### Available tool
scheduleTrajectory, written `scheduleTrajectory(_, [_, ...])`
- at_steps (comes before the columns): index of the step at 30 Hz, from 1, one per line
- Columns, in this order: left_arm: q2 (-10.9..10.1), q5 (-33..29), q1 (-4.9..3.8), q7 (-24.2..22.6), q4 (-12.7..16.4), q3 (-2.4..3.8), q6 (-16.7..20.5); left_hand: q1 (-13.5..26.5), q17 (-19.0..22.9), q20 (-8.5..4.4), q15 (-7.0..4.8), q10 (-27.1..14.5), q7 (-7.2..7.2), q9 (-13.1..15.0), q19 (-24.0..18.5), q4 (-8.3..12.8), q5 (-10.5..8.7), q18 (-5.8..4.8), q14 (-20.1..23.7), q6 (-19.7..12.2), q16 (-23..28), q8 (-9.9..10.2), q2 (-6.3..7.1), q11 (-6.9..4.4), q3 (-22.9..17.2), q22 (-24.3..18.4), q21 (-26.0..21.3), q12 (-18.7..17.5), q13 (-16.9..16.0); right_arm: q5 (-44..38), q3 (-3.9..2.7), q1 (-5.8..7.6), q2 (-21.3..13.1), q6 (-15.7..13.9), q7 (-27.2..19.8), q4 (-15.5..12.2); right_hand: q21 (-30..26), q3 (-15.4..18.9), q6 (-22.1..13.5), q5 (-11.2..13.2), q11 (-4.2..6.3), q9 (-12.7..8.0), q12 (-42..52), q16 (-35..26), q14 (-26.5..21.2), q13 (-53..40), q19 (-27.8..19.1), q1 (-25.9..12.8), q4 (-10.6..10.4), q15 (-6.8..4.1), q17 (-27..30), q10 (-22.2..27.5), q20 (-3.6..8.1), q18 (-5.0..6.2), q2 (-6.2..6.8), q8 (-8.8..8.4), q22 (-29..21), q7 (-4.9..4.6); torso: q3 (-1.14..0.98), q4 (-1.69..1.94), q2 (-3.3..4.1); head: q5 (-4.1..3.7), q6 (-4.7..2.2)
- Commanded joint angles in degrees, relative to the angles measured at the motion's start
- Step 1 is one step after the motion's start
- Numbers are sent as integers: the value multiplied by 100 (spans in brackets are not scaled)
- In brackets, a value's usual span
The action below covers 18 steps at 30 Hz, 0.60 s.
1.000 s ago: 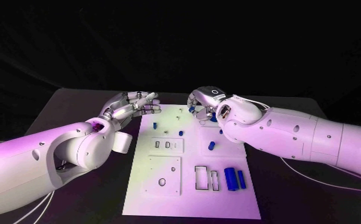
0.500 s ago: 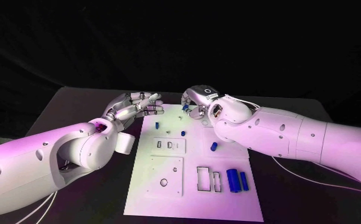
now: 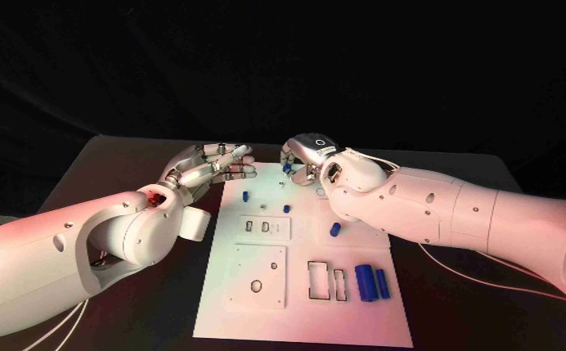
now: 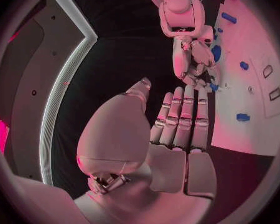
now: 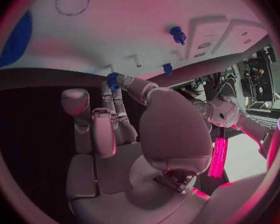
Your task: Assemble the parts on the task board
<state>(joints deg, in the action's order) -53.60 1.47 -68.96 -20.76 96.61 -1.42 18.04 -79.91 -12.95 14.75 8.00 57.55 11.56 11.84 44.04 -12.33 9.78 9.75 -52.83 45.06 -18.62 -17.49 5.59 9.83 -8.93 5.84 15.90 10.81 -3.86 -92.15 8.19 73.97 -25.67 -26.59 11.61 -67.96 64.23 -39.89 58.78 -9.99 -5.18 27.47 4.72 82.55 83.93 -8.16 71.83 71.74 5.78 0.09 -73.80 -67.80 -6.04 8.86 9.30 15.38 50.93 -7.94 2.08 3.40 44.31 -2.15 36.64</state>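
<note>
The right wrist view shows the right hand point(image 5: 124, 129) pinching a small blue part point(image 5: 112, 79) at the task board's point(image 5: 115, 30) edge; its axis is unclear. The left hand point(image 3: 210, 165) hovers empty, fingers straight.

A black table point(image 3: 118, 163) sits under everything. It has a flat, dark top, and its far edge runs across the back. Thin white cables point(image 3: 472, 273) lie on the table on the right side. More thin white cables point(image 3: 59, 330) lie on the left side, near the front.
</note>
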Motion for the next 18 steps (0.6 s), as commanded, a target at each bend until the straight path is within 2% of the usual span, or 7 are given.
scheduleTrajectory(1, [13, -15, -14, -14, 10, 6, -108, 13, -8, -3, 30, 6, 106, 7, 24, 4, 29, 69, 19, -35, 40, 30, -61, 33, 31, -5, -31, -20, -2, -30, 0, -12, 24, 37, -50, 24, 39, -39, -47, -12, 57, 12, 12, 41, 310, -24, -17, -8, -3, -10, -11, -84, 28, -98, 76, 7, 12, -12, -1, -2, 1, 5, 10])
scheduleTrajectory(6, [10, -15, -19, -14, 9, 6, -110, 13, -8, -3, 30, 6, 106, 7, 24, 4, 29, 69, 19, -35, 40, 30, -61, 33, 31, -5, -31, -20, -2, -38, 1, -30, 48, 96, -49, 51, 39, -43, -52, -10, 57, 16, 9, 40, 309, -25, -21, -6, 4, -9, -7, -82, 28, -97, 88, 5, 11, -12, -4, -12, 8, 34, 13])
scheduleTrajectory(12, [10, -15, -23, -9, 10, 6, -117, 13, -8, -3, 30, 6, 106, 7, 24, 4, 29, 69, 19, -35, 40, 30, -61, 33, 31, -5, -31, -20, -2, -41, 2, -52, 74, 145, -42, 103, 25, -51, -77, 1, 47, 24, -7, 42, 306, -26, -43, -18, 7, -2, 0, -66, 23, -92, 116, -8, -8, -21, -4, -6, 10, 52, 20])
scheduleTrajectory(14, [7, -15, -24, -7, 10, 6, -119, 13, -8, -3, 30, 6, 106, 7, 24, 4, 29, 69, 19, -35, 40, 30, -61, 33, 31, -5, -31, -20, -2, -41, 2, -56, 80, 144, -47, 126, 10, -70, -114, 12, 29, 31, -40, 37, 299, -23, -72, -42, 3, 12, 20, -24, 13, -87, 145, -30, -26, -35, -3, -5, 11, 56, 23])
scheduleTrajectory(18, [2, -14, -26, -4, 10, 6, -121, 11, -9, -2, 31, 6, 108, 8, 23, 3, 30, 69, 23, -39, 43, 31, -63, 35, 35, -7, -34, -24, -2, -28, 2, -59, 97, 132, -83, 178, -115, -163, -306, 28, -77, 0, -121, -36, 244, 55, -226, -110, 6, 103, 196, 327, -55, -53, 267, -165, -179, -127, -2, -7, 15, 55, 21])
